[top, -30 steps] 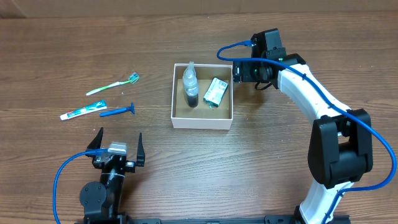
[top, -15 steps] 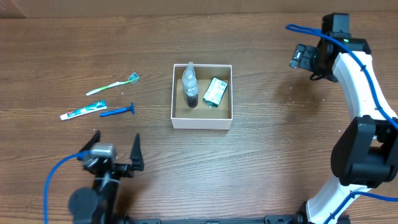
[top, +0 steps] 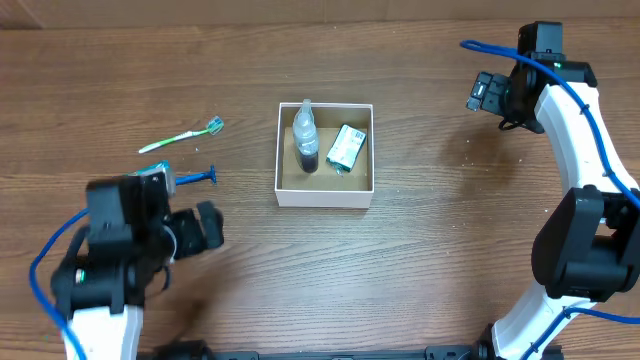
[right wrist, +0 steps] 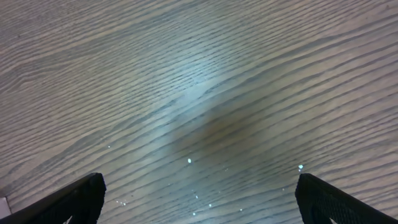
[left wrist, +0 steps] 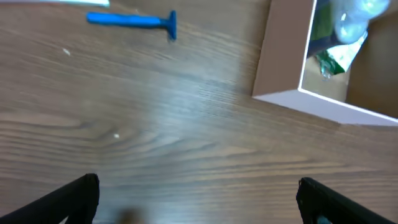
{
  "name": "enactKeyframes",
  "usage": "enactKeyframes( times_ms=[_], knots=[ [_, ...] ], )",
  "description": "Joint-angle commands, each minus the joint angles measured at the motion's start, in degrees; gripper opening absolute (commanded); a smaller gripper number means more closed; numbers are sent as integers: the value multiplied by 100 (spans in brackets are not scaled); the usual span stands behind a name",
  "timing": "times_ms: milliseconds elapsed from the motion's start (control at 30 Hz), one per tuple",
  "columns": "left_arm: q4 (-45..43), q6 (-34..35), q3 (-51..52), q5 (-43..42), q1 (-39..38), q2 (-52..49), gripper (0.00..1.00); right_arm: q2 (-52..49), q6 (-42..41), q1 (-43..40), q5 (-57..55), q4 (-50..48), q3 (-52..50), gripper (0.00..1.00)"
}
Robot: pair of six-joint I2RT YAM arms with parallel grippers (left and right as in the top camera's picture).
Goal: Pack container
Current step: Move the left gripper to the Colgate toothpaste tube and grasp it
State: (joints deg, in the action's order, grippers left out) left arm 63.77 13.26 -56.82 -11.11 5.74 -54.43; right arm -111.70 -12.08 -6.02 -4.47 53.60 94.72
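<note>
From above, the container [top: 325,197] sits near the middle of the wooden table [top: 420,270], its white walls around a brown floor. Inside it, a clear bottle [top: 307,135] with dark contents lies on the left and a green packet [top: 347,147] on the right. Well to its left lie a green-and-white toothbrush [top: 182,136] and a blue razor [top: 195,178], with a toothpaste tube [top: 152,172] mostly hidden under the left arm. The left gripper [top: 203,228] hangs over bare wood below the razor, blurred, so its spread cannot be read here. The right gripper [top: 478,92] is held well to the right of the container, over bare table. In the left wrist view, the two dark fingertips [left wrist: 81,193] stand far apart at the frame's lower corners with nothing between them. The razor lies ahead at upper left, and a corner of the container shows at upper right, packet and bottle visible within. In the right wrist view, the fingers [right wrist: 68,202] are likewise spread wide and empty, above speckled wood grain.
</note>
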Motion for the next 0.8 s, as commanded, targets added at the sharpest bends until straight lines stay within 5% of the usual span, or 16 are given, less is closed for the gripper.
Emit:
enactKeyframes(
  times_ms=[0, 100, 233, 400, 567, 767],
  knots=[
    [-586, 372, -20, -514, 24, -951, 98, 208, -57, 0, -42, -35, 131, 100],
    [-1436, 1589, -87, 33, 85, -1853, 88, 208, -57, 0, -42, -33, 131, 100],
    [-1864, 3082, -197, 1147, 549, -2441, 98, 208, -57, 0, -42, -33, 131, 100],
    [-2332, 4170, -197, 1744, 1370, -2778, 96, 208, -57, 0, -42, -33, 131, 100],
    [-3198, 4205, -197, 1759, 2050, -3884, 84, 208, -57, 0, -42, -33, 131, 100],
    [-4052, 3908, -308, 1746, 2048, -4511, 85, 208, -57, 0, -42, -33, 131, 100]
  ],
)
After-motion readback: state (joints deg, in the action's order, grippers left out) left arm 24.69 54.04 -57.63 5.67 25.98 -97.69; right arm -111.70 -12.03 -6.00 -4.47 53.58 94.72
